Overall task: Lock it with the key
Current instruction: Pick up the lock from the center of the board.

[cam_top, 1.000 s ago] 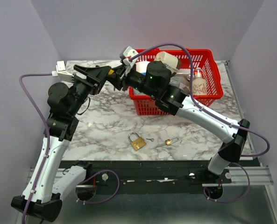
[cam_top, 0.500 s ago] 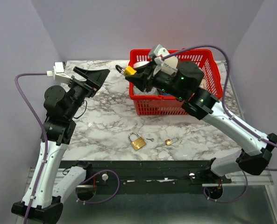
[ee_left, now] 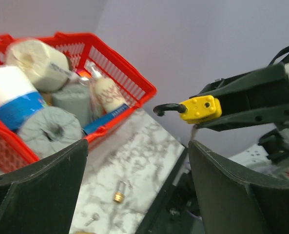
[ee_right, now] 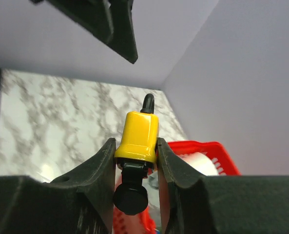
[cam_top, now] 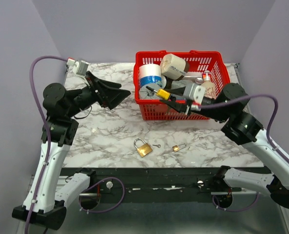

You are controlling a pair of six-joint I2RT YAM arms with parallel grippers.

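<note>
My right gripper [cam_top: 169, 99] is shut on a yellow padlock [cam_top: 161, 92] and holds it in the air in front of the red basket. In the right wrist view the padlock [ee_right: 137, 132] sits between the fingers [ee_right: 98, 168], black shackle pointing away. A black round-headed key [ee_right: 130, 197] sticks out of its base. My left gripper [cam_top: 116, 95] is open and empty, a short way left of the padlock and facing it. In the left wrist view the padlock [ee_left: 200, 108] hangs above the tip of the right-hand finger.
A red basket [cam_top: 183, 111] at the back right holds tape rolls and a bottle [cam_top: 208, 87]. A large brass padlock [cam_top: 143, 147], a small key [cam_top: 157, 146] and a small brass padlock [cam_top: 178, 147] lie near the table's front edge.
My right arm has drawn back to the right, carrying the yellow padlock away from the left gripper. My left arm has swung so that its open gripper points right.
</note>
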